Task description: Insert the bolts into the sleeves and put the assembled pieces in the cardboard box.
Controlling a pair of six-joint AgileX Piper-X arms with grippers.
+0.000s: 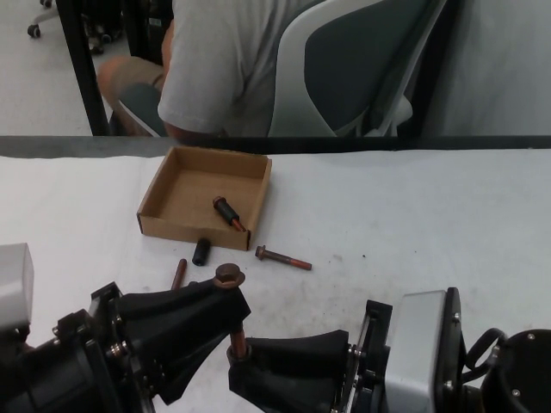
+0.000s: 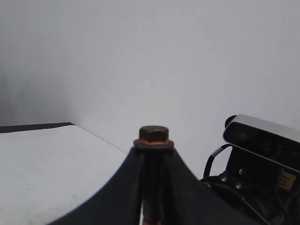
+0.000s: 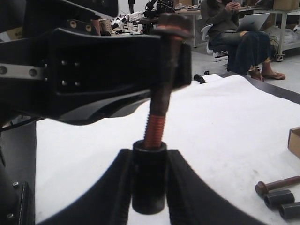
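My left gripper point(image 1: 231, 297) is shut on a rusty bolt point(image 1: 232, 303), held upright with its hex head point(image 2: 153, 136) on top between the black fingers. The bolt's threaded end point(image 3: 154, 131) enters a black sleeve point(image 3: 149, 177), and my right gripper point(image 3: 149, 180) is shut on that sleeve just below. Both grippers hang above the near edge of the bench. The cardboard box point(image 1: 164, 185) stands at the back left with one assembled bolt and sleeve point(image 1: 227, 212) inside. A loose bolt point(image 1: 282, 257), a loose sleeve point(image 1: 201, 251) and another bolt point(image 1: 178, 274) lie in front of the box.
White cloth point(image 1: 413, 224) covers the bench, with open room to the right of the box. A person sits in a chair point(image 1: 344, 60) behind the far edge. The right wrist view shows a bolt point(image 3: 276, 184) and two sleeves point(image 3: 281, 204) lying on the cloth.
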